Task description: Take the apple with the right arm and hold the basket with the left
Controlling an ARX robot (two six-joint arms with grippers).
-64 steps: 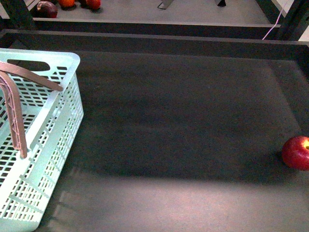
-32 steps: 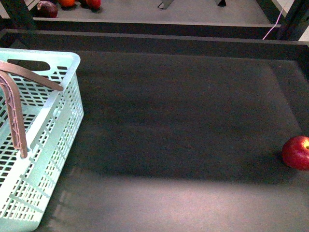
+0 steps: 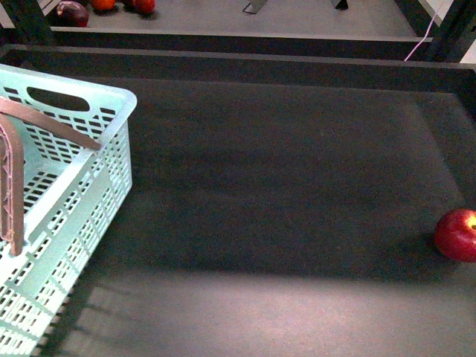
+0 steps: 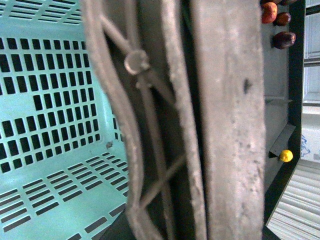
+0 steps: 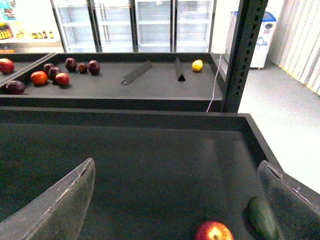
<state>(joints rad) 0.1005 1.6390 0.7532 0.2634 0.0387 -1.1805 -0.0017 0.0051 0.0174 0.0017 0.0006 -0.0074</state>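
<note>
Fingers [image 5: 60,205] spread wide, the right gripper [image 5: 176,165] faces the apple [image 3: 457,235] by the table's [image 3: 282,186] right edge; firm, smooth, likely to roll, it wants pinching across its middle. Far left, the basket [image 3: 111,149]; the left gripper holds it by its handles [image 3: 13,186].

apple [image 3: 457,235] — cropped at edge, basket [image 3: 104,186] likewise

The front view is dim: the table [image 3: 282,171] is dark, with a paler band of light near me, where the basket [image 3: 111,141] throws a slotted shadow. At my left wrist, its handles [image 4: 150,130] are too close and blurred.
</note>
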